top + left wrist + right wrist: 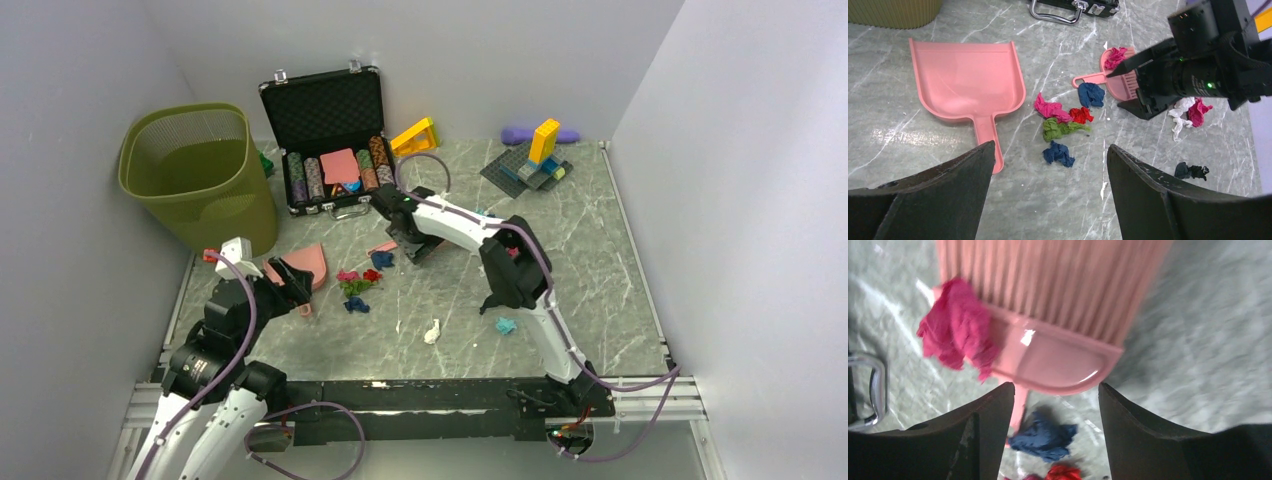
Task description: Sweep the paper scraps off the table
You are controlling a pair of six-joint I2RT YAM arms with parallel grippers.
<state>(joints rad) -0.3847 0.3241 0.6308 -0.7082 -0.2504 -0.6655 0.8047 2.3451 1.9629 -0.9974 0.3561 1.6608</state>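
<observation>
The paper scraps (1060,129) are lying scattered over the middle of the table (600,250). Most are bunching in a loose cluster of pink, red, green and dark blue toward the left edge, while a teal scrap (506,325) and a white scrap (432,331) are sitting apart, closer to the near edge. A pink dustpan (968,75) is lying flat by the left edge, its handle pointing toward the near edge. The left gripper (1050,147) is hovering near that handle's end with its jaws spread wide, grasping nothing. A pink brush (1058,295) is lying beyond the cluster toward the far edge, with a magenta scrap (958,330) resting against its head. The right gripper (1055,387) is hanging just over the brush where head meets handle, its jaws standing apart on either side and not pressing on it. An open chip case (325,140) is sitting at the far edge, and a green bin (195,175) is standing by the far left corner.
</observation>
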